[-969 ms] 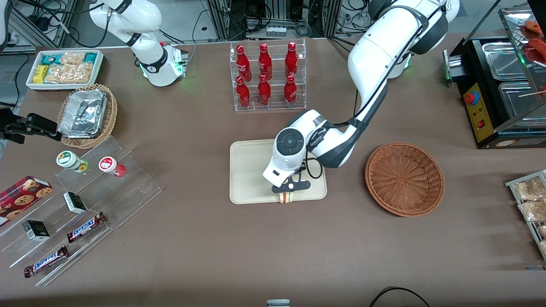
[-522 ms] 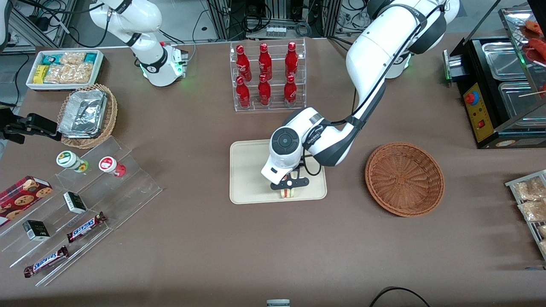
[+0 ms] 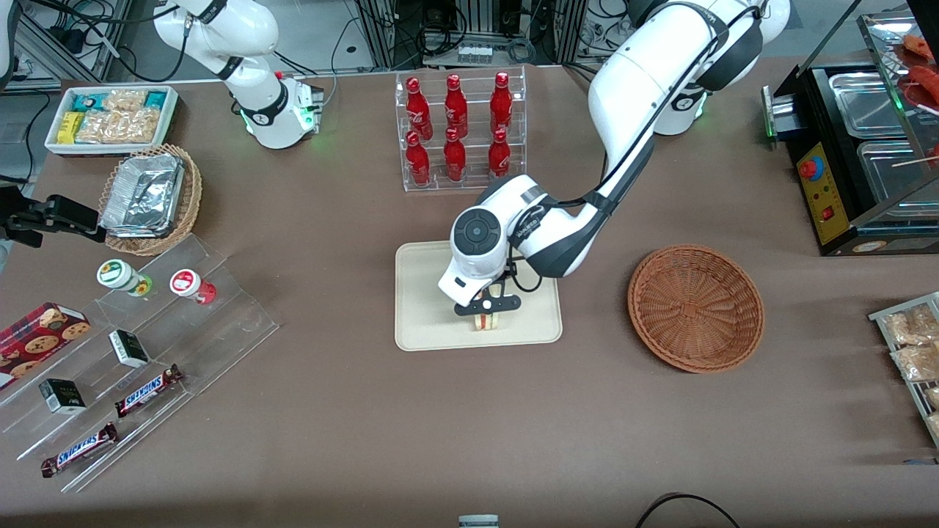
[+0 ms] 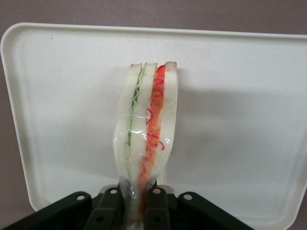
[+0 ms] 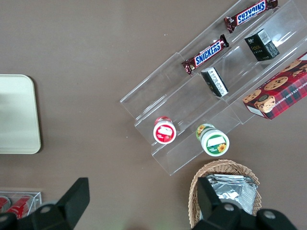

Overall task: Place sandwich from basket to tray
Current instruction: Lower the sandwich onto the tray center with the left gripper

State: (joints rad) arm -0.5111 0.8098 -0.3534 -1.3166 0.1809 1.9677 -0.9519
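Front view: the left arm's wrist housing covers most of the gripper point(image 3: 487, 314) and part of the tray point(image 3: 425, 323); only a sliver of the sandwich point(image 3: 486, 321) shows below the black finger bar. Wrist view: the finger bases are cut off at the frame edge, but the 2 fingers point(image 4: 157, 207) are seen pinched onto the sandwich point(image 4: 146, 134) at its narrow end, so the gripper is closed on it. Sandwich is held on edge above the tray point(image 4: 240, 96), over the tray part nearer the front camera; contact w/ the tray surface cannot be confirmed. Count: 1 sandwich, 1 tray, 2 baskets point(image 3: 695, 307), 6 red bottles point(image 3: 456, 128) in a clear rack. Sandwich: wedge shape, 3 pale bread slices w/ green filling in one gap and red-orange filling in the other, wrapped in glossy clear film. Tray: flat cream plastic, rounded corners, low raised rim, smooth matte. Empty basket: round, shallow, reddish-brown woven wicker; sits apart from the tray toward the working arm's end of the table, nothing in it. Table cover: brown, matte.
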